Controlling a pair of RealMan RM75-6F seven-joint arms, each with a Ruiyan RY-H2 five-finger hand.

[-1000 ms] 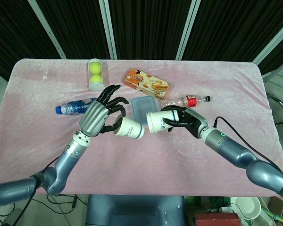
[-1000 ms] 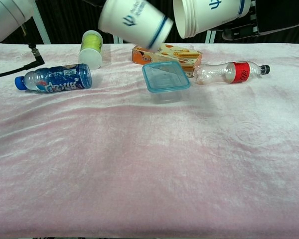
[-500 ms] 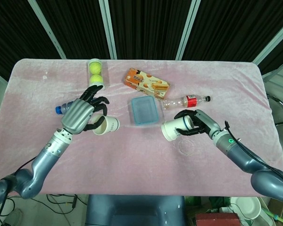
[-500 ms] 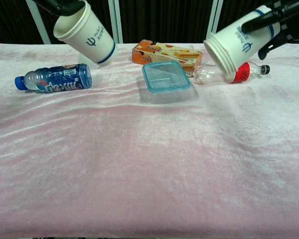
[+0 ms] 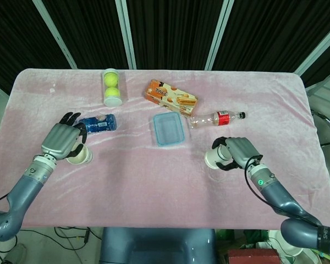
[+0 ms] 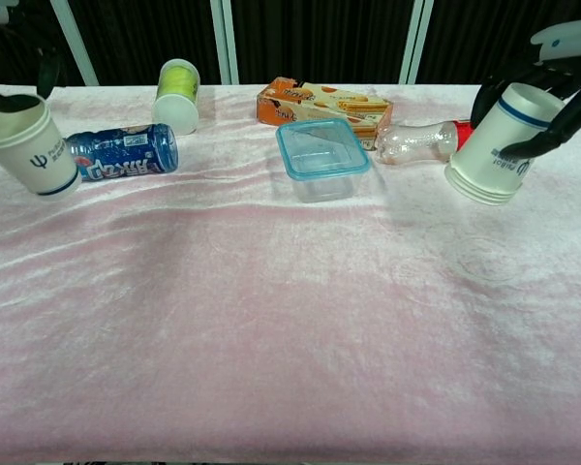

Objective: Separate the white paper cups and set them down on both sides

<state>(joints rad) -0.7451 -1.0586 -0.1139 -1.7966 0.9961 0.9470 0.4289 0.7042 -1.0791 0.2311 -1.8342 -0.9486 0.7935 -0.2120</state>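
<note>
The left hand (image 5: 62, 141) grips a white paper cup (image 6: 27, 145) from above at the left side of the pink-covered table (image 6: 290, 339), mouth upward, base well above the cloth, just beside the lying blue bottle (image 6: 119, 152); the right hand (image 5: 237, 150) wraps its fingers (image 6: 552, 124) around the other cup (image 6: 502, 145) at the right side, that cup tilted with its rim turned down toward the cloth and held off it; between them sit a clear container with a blue rim (image 6: 323, 158), a snack box (image 6: 324, 105), a clear red-labelled bottle (image 6: 421, 140) and a tube of tennis balls (image 6: 177, 94).
</note>
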